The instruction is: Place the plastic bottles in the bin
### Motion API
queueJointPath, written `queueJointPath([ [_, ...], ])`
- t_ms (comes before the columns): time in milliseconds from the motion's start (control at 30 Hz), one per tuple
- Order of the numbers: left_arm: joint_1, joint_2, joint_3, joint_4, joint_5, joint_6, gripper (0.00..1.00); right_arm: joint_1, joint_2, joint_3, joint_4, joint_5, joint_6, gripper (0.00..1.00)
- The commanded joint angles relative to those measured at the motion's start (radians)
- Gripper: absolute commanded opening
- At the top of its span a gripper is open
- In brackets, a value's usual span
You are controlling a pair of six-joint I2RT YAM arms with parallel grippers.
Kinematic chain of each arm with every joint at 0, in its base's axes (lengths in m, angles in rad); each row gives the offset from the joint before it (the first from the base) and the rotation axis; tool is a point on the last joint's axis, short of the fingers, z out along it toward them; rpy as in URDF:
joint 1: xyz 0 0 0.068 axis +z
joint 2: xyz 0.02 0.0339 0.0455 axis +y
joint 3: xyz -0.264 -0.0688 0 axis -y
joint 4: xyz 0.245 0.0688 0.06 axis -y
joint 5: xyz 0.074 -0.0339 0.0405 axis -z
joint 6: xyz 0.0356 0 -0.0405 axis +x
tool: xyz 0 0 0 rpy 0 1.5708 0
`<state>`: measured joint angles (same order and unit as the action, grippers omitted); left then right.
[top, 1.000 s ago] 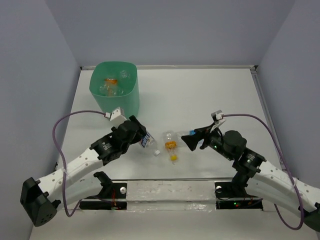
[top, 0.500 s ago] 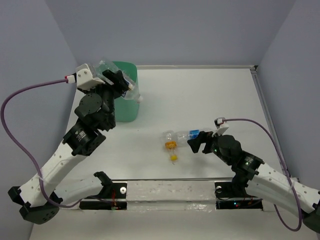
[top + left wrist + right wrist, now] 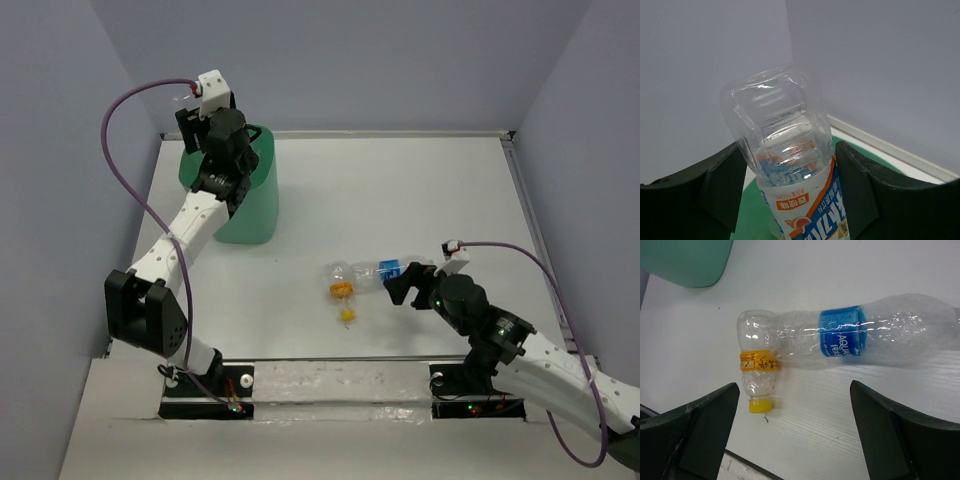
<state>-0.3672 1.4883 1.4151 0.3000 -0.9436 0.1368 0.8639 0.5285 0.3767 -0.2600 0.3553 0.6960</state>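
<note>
Top external view: labelled bottle (image 3: 782,130), clamped in left gripper (image 3: 788,187), has been raised over the bin (image 3: 252,208) at 10 o'clock, release pending; right gripper (image 3: 792,390) is spread empty.

**What you can count here**

You have three plastic bottles in view: one orange-and-blue-label bottle (image 3: 790,200), one blue-label bottle (image 3: 850,337) and one small yellow-capped bottle (image 3: 756,371). You have one mint-green bin (image 3: 250,208). You have two hands to work with: one left hand (image 3: 787,182) and one right hand (image 3: 794,390)
</note>
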Motion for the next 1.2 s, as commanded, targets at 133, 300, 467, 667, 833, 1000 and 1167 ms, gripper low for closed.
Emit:
queueJointPath([
  [133,0.013,-0.010,-0.133,0.226,-0.047,0.046,0.79,0.001,0.122,0.057,-0.136,0.185,0.145,1.00],
  [300,0.011,-0.081,-0.145,0.170,0.012,-0.049,0.99,0.001,0.229,0.102,-0.133,0.278,0.194,1.00],
  [467,0.001,-0.195,-0.105,-0.010,0.159,-0.232,0.99,0.001,0.349,0.168,-0.117,0.370,0.218,1.00],
  [667,-0.035,-0.368,-0.203,-0.090,0.264,-0.353,0.99,0.001,0.487,0.241,-0.048,0.387,0.237,1.00],
  [833,-0.137,-0.573,-0.332,-0.166,0.359,-0.381,0.99,-0.022,0.606,0.272,-0.030,0.398,0.286,1.00],
  [1000,-0.202,-0.741,-0.480,-0.271,0.445,-0.424,0.99,-0.078,0.639,0.268,-0.030,0.383,0.353,1.00],
  [1167,-0.203,-0.884,-0.610,-0.298,0.447,-0.447,0.99,-0.124,0.671,0.261,-0.030,0.382,0.421,0.99],
])
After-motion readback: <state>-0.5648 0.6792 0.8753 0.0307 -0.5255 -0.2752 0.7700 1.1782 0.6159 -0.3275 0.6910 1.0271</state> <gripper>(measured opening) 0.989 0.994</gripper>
